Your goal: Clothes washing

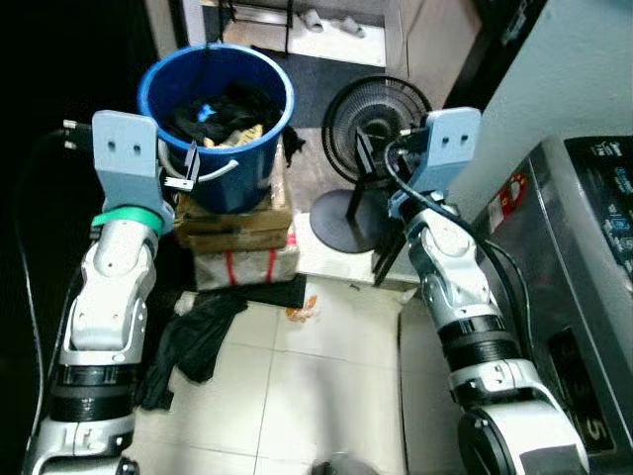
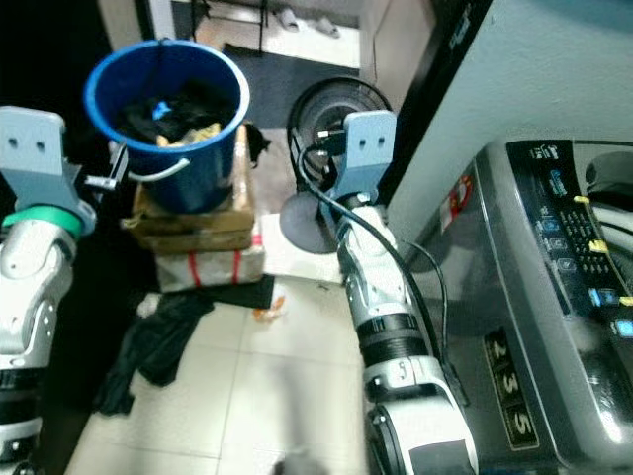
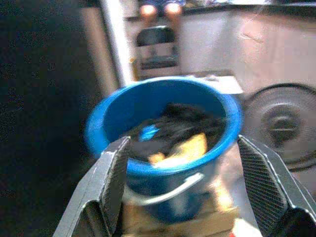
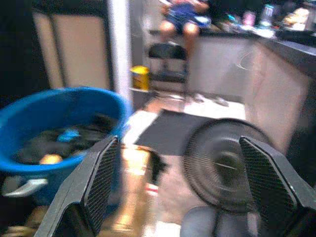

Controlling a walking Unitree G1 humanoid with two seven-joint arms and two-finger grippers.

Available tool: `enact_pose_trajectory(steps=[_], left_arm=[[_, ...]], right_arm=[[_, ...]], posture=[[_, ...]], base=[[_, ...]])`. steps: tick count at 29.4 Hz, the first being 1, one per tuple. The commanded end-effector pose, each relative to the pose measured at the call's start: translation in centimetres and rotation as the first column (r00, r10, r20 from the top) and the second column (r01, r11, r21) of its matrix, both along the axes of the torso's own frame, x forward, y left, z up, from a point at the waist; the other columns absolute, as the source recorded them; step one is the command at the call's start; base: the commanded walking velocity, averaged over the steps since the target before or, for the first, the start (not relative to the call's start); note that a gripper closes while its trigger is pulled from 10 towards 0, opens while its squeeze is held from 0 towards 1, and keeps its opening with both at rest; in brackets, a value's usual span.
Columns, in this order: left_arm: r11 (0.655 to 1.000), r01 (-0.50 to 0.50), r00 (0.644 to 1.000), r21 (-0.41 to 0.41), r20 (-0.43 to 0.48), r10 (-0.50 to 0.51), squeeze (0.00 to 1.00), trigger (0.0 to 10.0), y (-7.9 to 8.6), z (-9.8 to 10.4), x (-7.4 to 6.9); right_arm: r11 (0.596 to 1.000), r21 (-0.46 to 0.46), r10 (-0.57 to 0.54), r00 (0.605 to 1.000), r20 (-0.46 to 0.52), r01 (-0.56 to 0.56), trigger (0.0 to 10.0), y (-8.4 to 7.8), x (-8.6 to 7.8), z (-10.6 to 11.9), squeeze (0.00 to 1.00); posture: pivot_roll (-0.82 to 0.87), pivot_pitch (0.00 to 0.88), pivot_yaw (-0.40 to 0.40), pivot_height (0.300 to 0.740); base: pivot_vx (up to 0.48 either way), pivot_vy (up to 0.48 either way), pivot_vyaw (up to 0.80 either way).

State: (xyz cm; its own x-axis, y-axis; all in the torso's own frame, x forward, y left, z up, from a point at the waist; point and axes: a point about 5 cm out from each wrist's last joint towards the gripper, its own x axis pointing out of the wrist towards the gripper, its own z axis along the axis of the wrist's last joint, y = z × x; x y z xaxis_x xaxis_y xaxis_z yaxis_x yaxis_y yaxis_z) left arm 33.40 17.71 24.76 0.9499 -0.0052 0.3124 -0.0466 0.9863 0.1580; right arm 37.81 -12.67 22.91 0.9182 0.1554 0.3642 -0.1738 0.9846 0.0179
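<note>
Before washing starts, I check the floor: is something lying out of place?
Yes. A dark garment lies crumpled on the floor tiles beside the stacked boxes, not in the blue bucket with the other clothes.

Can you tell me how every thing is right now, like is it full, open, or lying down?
blue bucket: upright on stacked boxes, holding dark clothes, handle down.
stacked boxes: piled on the floor, shut.
black cloth: crumpled on the tiled floor.
fan: standing upright on its round base.
washing machine: whether its lid is up can't be told.
left gripper: open, empty, facing the bucket.
right gripper: open, empty.
</note>
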Motion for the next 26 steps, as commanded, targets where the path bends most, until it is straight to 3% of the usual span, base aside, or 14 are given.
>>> enact_pose_trajectory(steps=[1,16,26], left_arm=[[1.000,-0.027,1.000,0.016,0.008,0.027,0.00,10.0,0.64,-0.14,-0.23],[0.999,-0.035,0.999,0.019,0.022,0.034,0.00,10.0,0.65,-0.27,-0.11],[0.999,-0.035,0.999,0.017,0.027,0.034,0.00,10.0,0.64,-0.24,-0.01]], right_arm=[[1.000,0.001,0.003,1.000,0.019,-0.003,10.0,0.19,0.05,0.33,0.00],[1.000,-0.002,-0.009,1.000,0.022,0.009,10.0,0.01,0.18,0.28,0.00],[1.000,0.019,0.016,1.000,0.026,-0.017,10.0,0.09,0.20,0.51,0.00]], posture=[[0.08,0.047,-0.050,0.740],[0.08,0.051,-0.051,0.740],[0.08,0.051,-0.050,0.740]], base=[[0.469,0.000,0.49],[0.467,0.000,0.75],[0.466,0.000,-0.06]])
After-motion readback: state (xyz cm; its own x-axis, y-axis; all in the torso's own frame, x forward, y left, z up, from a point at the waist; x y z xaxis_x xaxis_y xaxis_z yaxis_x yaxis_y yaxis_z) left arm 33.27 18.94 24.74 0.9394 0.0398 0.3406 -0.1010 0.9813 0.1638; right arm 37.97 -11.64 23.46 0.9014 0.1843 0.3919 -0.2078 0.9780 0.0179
